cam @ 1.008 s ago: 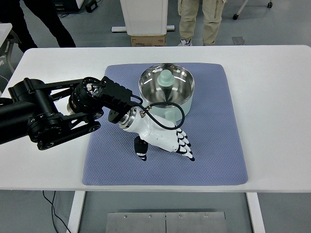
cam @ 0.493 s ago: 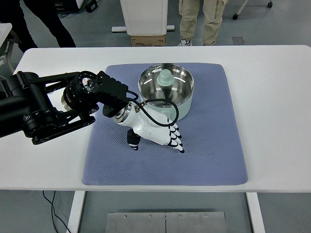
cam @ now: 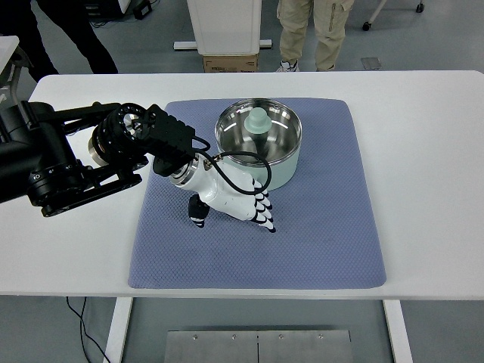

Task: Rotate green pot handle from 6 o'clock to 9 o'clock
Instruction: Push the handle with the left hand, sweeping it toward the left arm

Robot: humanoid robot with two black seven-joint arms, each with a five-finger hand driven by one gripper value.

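Top view showed the left hand (cam: 231, 198), fingers relaxed and grasping nothing, having slid leftward beside the green pot (cam: 259, 144) on the mat (cam: 318, 242), probably sweeping its hidden handle towards nine o'clock.

The left arm (cam: 68, 155), black and jointed, is seen entering from the picture's left edge and is extended rightward. A black cable (cam: 238, 162) is looped from the wrist over the back of the left hand (cam: 231, 200). The white hand is turned palm down, with its dark-tipped fingers (cam: 262, 214) held close together and pointed down and to the right. The thumb (cam: 198, 212) is pointed downward, apart from the fingers.
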